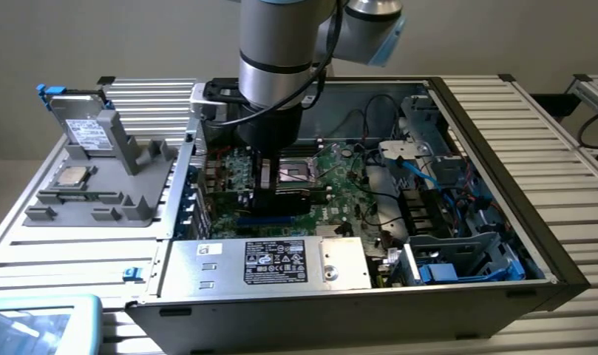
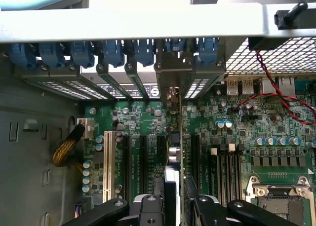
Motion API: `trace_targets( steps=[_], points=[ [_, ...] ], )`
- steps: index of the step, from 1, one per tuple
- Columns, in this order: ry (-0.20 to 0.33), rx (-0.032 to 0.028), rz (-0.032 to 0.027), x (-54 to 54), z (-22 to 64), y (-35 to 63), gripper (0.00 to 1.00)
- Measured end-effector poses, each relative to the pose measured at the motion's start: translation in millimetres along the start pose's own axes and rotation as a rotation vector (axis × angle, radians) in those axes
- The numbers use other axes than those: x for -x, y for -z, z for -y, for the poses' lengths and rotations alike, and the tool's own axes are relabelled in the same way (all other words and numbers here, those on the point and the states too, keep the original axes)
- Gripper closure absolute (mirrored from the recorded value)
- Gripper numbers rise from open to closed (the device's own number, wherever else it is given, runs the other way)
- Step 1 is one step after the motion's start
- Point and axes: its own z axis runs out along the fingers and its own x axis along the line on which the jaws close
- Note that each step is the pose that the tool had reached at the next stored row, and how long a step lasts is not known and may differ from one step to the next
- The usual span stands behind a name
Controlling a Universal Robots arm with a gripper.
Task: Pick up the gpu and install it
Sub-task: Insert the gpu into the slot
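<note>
Tight in there: power supply (image 1: pixel 279 262) walls the near side, drive cage (image 1: pixel 466 255) and cables (image 1: pixel 414 171) crowd the exterior view's right; bare slots (image 2: pixel 129 157) flank the gpu (image 2: pixel 173 154) in the tool (image 2: pixel 175 206).

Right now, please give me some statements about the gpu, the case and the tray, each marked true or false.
1. The jaws grip the gpu. True.
2. The gpu lies flat on the tray. False: it stands on edge over the motherboard, between the jaws.
3. The case is open, with the motherboard exposed. True.
4. The tray stands at the exterior view's right of the case. False: it stands at the exterior view's left.
</note>
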Motion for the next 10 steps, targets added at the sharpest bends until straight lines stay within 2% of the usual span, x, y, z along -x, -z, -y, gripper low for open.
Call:
trace_targets(
  steps=[10],
  points=[
    [0.000,0.0008,-0.0001,0.0,-0.3,-1.3,0.73]
  ],
)
